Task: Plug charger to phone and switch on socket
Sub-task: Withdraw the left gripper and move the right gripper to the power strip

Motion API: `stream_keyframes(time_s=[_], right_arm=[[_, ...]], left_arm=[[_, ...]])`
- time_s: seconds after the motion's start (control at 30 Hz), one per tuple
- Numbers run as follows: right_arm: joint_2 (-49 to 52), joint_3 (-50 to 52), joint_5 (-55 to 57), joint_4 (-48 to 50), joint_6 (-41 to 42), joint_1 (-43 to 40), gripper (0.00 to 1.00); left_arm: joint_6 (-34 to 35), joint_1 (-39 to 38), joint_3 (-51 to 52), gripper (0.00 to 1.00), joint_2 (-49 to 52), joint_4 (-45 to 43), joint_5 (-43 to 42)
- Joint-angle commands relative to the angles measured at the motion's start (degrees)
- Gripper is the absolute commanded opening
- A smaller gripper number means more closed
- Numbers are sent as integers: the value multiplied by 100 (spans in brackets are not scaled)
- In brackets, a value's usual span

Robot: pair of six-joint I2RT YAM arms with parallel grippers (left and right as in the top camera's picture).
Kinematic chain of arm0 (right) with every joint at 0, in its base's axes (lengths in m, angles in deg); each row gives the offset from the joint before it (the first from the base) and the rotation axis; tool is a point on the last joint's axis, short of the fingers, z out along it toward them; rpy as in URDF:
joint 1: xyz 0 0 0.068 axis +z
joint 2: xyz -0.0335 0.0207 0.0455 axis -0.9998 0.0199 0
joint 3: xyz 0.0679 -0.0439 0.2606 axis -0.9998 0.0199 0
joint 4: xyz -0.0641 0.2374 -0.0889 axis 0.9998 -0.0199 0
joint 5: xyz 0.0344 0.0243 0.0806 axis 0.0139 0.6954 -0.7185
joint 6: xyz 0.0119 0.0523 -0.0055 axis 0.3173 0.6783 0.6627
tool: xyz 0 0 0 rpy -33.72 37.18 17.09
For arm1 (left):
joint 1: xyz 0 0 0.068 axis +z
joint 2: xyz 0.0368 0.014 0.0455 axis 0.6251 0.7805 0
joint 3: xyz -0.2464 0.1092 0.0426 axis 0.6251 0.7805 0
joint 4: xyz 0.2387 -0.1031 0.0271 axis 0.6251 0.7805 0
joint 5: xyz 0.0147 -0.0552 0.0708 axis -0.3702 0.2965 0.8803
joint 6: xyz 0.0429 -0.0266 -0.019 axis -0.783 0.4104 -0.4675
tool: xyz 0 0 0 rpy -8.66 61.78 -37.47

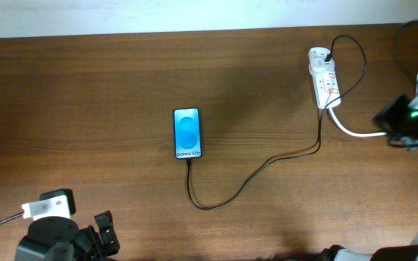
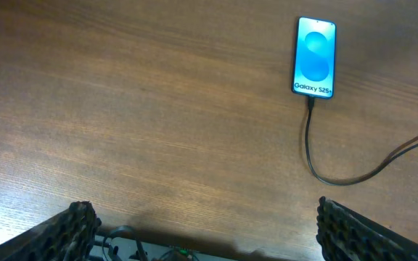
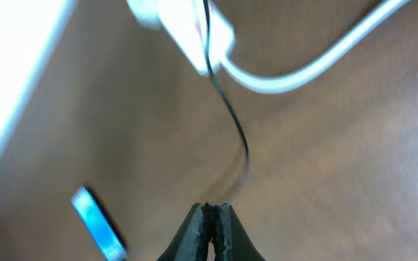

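Observation:
The phone (image 1: 187,133) lies flat mid-table with its blue screen lit, and it also shows in the left wrist view (image 2: 314,58) and, blurred, in the right wrist view (image 3: 96,225). The black charger cable (image 1: 252,177) meets the phone's lower edge (image 2: 310,101) and runs up to the white socket (image 1: 325,78) at the back right. My right gripper (image 1: 392,117) hovers to the right of the socket, and its jaws (image 3: 210,212) are shut with nothing between them. At the near left corner my left gripper (image 1: 101,235) stands wide open and empty (image 2: 205,225).
The socket's thick white cord (image 1: 354,130) curves off toward the right arm and crosses the right wrist view (image 3: 303,69). The charger cable loops on the wood between phone and socket (image 2: 339,180). A pale wall borders the table's far edge (image 1: 194,14).

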Motion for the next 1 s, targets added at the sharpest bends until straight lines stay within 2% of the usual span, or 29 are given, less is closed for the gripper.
stream_keyframes(time_s=[0.0, 0.07, 0.23, 0.43, 0.6, 0.73, 0.97], right_arm=[[424, -225, -942, 621, 483, -310, 4], [855, -225, -1434, 1257, 1021, -483, 4], [1991, -372, -2284, 2544, 1720, -610, 4], [3403, -1440, -2376, 3174, 2068, -599, 4], [4419, -2020, -2850, 3880, 2962, -566, 4], [4927, -2020, -3346, 4634, 3574, -448, 4], [5263, -2020, -3195, 5010, 3620, -107, 4]], left_arm=[[55, -31, 22, 99, -22, 9, 101], [55, -31, 22, 99, -22, 9, 101], [55, -31, 22, 99, -22, 9, 101], [55, -31, 22, 99, -22, 9, 101], [55, -31, 22, 99, -22, 9, 101], [55, -31, 22, 99, -22, 9, 101], [55, -31, 22, 99, -22, 9, 101]])
